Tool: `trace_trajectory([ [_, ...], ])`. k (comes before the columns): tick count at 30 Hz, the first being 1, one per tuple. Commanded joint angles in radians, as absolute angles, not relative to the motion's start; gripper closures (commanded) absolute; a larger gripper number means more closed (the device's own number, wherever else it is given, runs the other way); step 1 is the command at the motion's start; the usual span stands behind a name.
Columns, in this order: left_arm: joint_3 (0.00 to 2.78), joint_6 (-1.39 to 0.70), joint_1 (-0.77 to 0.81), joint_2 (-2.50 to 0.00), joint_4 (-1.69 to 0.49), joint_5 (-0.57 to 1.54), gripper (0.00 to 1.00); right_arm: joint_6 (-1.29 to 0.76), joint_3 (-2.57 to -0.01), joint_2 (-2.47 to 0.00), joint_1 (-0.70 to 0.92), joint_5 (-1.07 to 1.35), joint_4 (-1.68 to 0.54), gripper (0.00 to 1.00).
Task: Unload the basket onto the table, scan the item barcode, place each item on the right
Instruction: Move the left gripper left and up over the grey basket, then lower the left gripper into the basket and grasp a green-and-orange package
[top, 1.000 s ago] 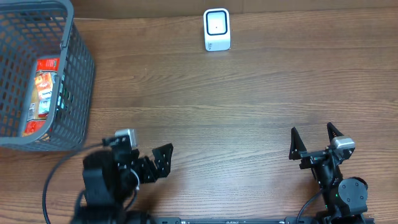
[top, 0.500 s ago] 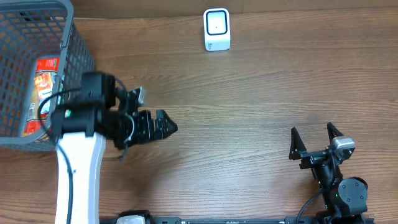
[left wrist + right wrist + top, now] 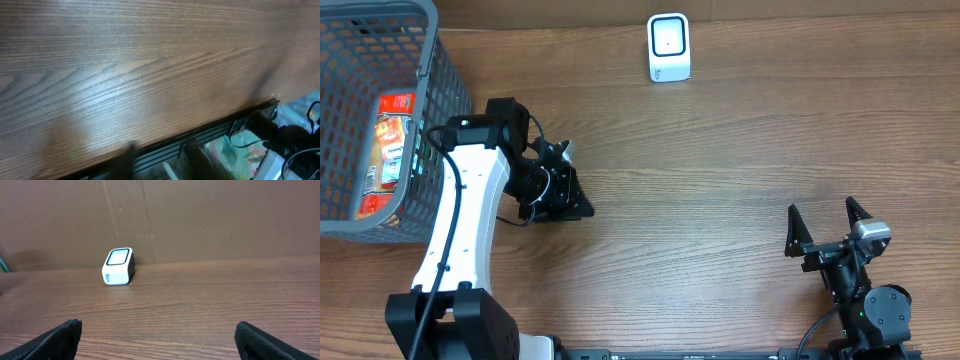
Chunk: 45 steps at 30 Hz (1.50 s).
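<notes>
A red packet (image 3: 392,150) is seen lying inside the grey mesh basket (image 3: 455,110) at the far left of the tabletop (image 3: 720,150). The left hand (image 3: 565,200) is held just beside the basket; whether it is open or closed cannot be told. The right hand (image 3: 821,208) is spread open near the front edge, well apart from the white scanner (image 3: 669,47).

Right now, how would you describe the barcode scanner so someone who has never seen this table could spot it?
Take the wooden table and look along its far edge, near the middle. The scanner is the small white box with a dark-framed window on its face. Unlike the grey mesh basket at the far left, it is solid, white and stands alone.
</notes>
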State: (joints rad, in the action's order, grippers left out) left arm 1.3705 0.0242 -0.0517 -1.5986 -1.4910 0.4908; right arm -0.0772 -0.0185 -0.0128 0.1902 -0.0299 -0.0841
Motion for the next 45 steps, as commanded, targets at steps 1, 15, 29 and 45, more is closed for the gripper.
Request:
trace_trajectory([
  [1,1.389,0.065,-0.043,-1.599,-1.518,0.514,0.96,-0.071,-0.008,-0.004,0.189,-0.027,-0.081,0.0],
  [15,1.543,-0.099,-0.047,-1.581,-1.608,0.195,0.96,-0.071,-0.008,-0.004,0.189,-0.027,-0.081,0.0],
  [29,2.156,-0.221,-0.23,-1.582,-1.208,-0.333,0.88,-0.071,-0.008,-0.004,0.189,-0.027,-0.081,0.0],
  [45,2.154,-0.021,-0.53,-1.711,-1.036,-0.317,0.12,-0.071,-0.008,-0.004,0.189,-0.027,-0.081,0.0],
])
